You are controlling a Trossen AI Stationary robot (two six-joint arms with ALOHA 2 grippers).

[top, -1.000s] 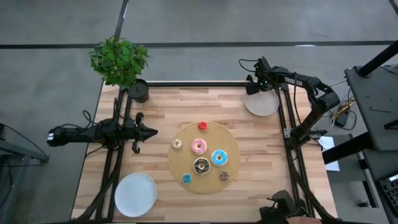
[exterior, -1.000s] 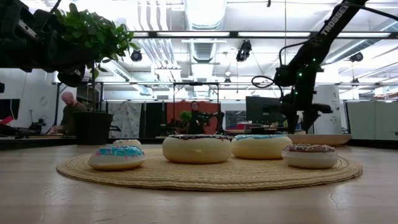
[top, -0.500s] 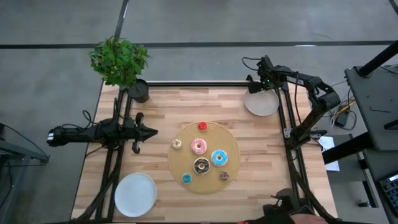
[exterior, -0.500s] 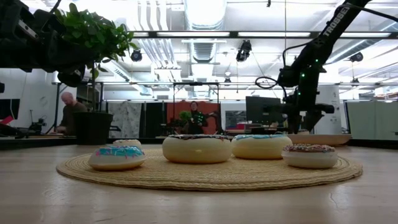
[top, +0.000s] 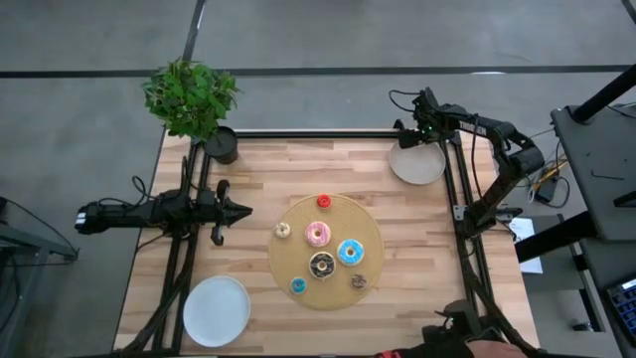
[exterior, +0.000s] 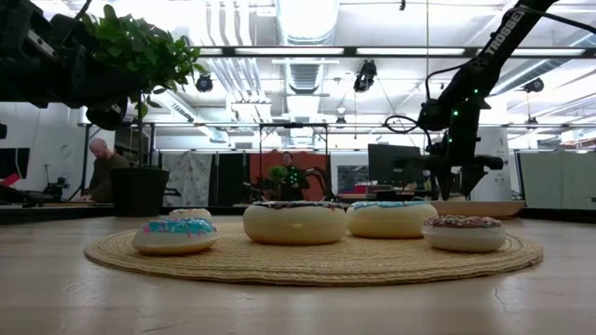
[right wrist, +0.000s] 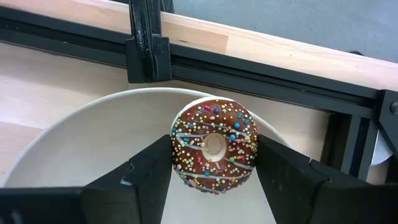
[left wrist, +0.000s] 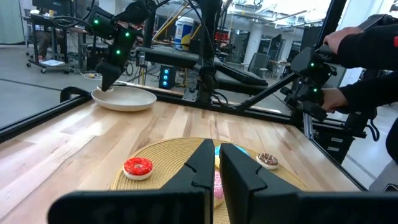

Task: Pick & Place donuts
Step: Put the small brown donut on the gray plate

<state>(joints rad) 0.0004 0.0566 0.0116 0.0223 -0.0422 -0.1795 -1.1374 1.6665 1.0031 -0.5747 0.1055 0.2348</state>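
High view: we note the right pincer [top: 405, 140] over the far-right white plate [top: 417, 165] at the desk's [top: 258, 174] back corner. Right wrist view confirms its fingers [right wrist: 146, 171] clamp a chocolate sprinkled donut [right wrist: 214, 146] edge-on, just above that plate [right wrist: 93, 130]. Left pincer [top: 241, 211] hangs over the desk's left side, fingers pressed together, holding nothing. Seven donuts sit on the round woven mat [top: 373, 231]: red [top: 323, 202], cream [top: 283, 231], pink [top: 318, 235], light blue [top: 349, 252], dark chocolate [top: 321, 265], small blue [top: 298, 286], small brown [top: 359, 281]. Second white plate [top: 216, 309] lies near-left. Potted plant [top: 191, 97] stands far-left.
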